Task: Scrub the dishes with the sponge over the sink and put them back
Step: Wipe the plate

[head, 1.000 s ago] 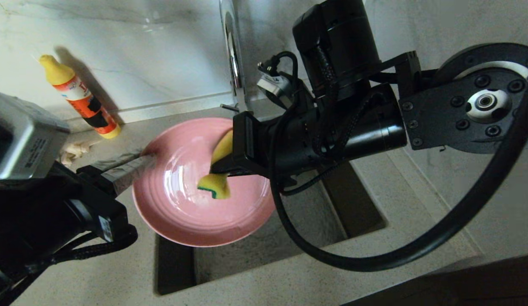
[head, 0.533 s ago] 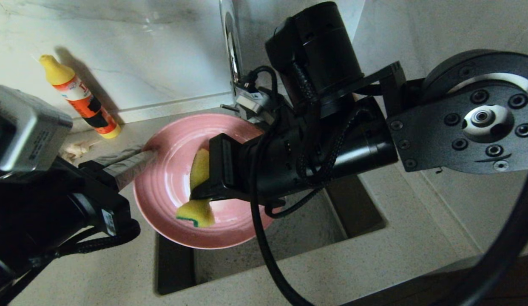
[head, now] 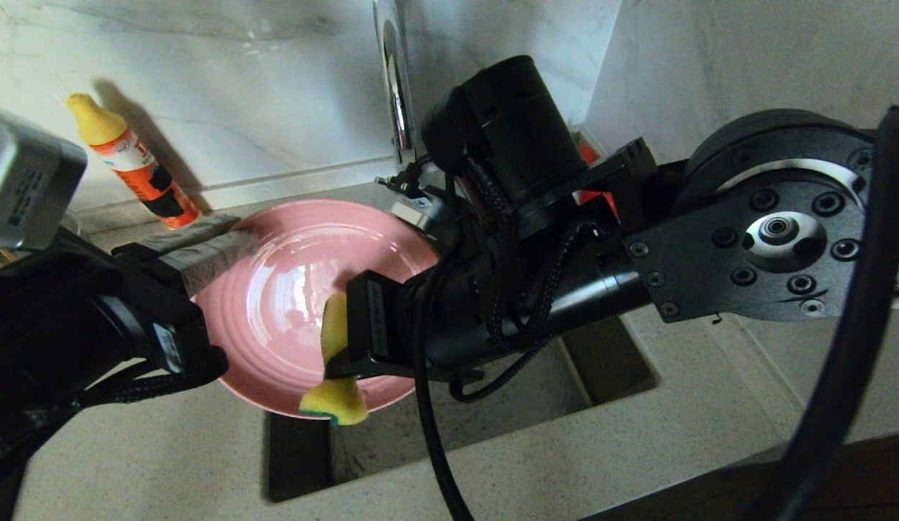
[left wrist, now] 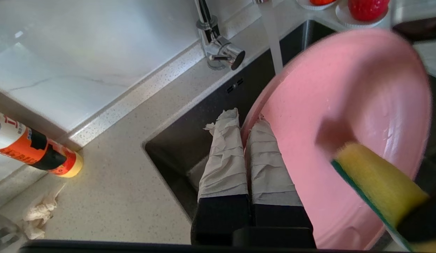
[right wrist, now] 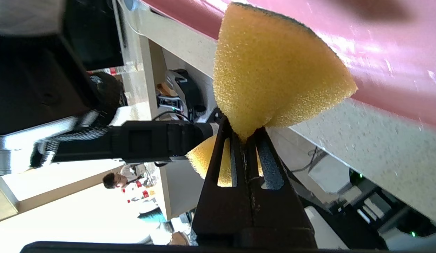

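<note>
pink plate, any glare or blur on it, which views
Head view: a bright white glare patch sits near the middle of the round glossy pink plate. Left wrist view: its far rim smears soft against the background. Right wrist view: streaky highlights run along its edge beside the yellow foam sponge.

The right arm [head: 536, 289] covers the far right part of the pink plate [head: 276, 289] and most of the sink [head: 493, 405]. The sponge [left wrist: 379, 182] runs off the frame beyond the fingers [left wrist: 221, 165], and the tap [head: 395, 79] is cut off, its spout perhaps overhead.
</note>
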